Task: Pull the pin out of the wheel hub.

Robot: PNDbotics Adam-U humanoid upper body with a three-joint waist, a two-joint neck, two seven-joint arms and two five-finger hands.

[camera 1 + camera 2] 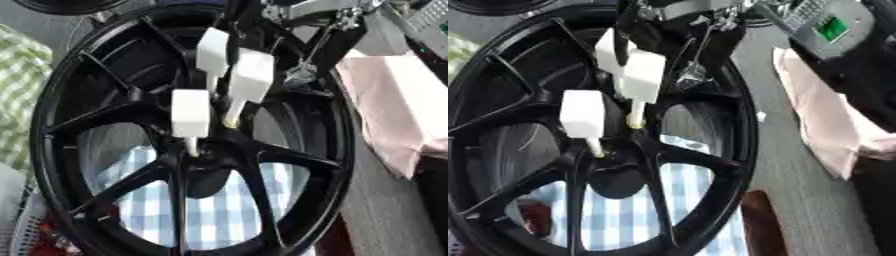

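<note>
so the black wheel hub (188, 150) fills the view, with three white-handled pins (190, 114) stuck in near its centre; their long axes run roughly up-down, handles up, tips in the hub; the right robot hand (677, 20) comes in from the top, just above the upper pins (642, 76); can't tell if its fingers are curled or spread; left robot hand isn't showing

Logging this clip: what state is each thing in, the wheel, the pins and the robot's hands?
Wheel hub: lying flat, spokes toward the camera.
Lower-left pin: standing in the hub, untouched.
Middle pin: seated in the hub.
Rear pin: upright, partly hidden by the hand.
Right hand: above the pins, grip unclear.
</note>
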